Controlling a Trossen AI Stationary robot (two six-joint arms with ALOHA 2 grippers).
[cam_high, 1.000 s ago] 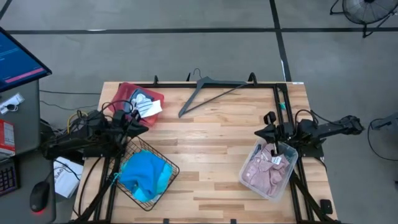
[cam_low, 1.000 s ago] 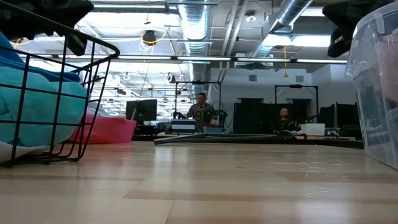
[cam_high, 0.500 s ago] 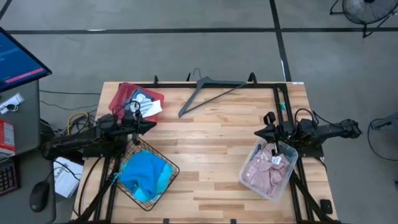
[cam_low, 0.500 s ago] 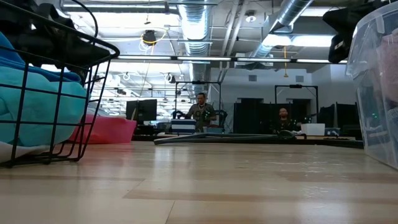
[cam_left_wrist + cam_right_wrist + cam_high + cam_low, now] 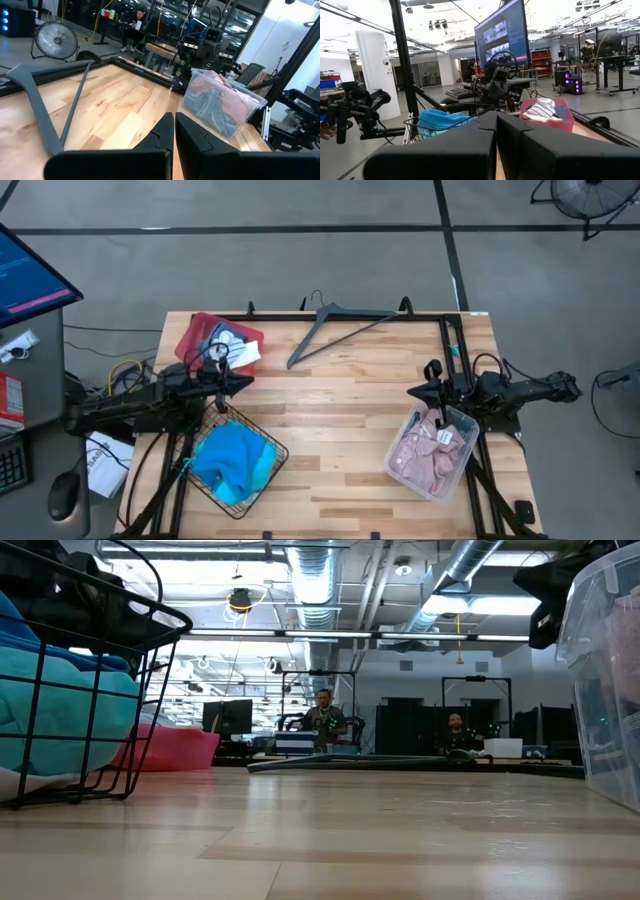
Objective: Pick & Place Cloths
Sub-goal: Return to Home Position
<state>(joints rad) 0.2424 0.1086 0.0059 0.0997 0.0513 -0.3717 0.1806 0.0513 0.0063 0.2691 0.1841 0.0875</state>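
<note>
Both arms are drawn back to the desk (image 5: pixel 340 410) edges. We see the left gripper (image 5: pixel 236 380) between the red tray (image 5: pixel 195 330) and the wire basket (image 5: pixel 165 612), fingers pressed together and empty. The right gripper (image 5: pixel 414 392) hangs at the far left corner of the clear bin (image 5: pixel 600 740), likewise closed on nothing.

- Turquoise cloth (image 5: pixel 230 458): in the basket, near left.
- Pink checked cloth (image 5: pixel 425 458): in the bin, near right.
- Socks (image 5: pixel 235 348): in the tray, far left.

floor (image 5: pixel 300 270): grey concrete | ceiling: silver ducts (image 5: pixel 318 585) | standing fan (image 5: pixel 56 40) | large monitor (image 5: pixel 502 35)

Left gripper (image 5: pixel 242 380) jaws closed, right gripper (image 5: pixel 413 392) jaws closed, arms pointing inward
</note>
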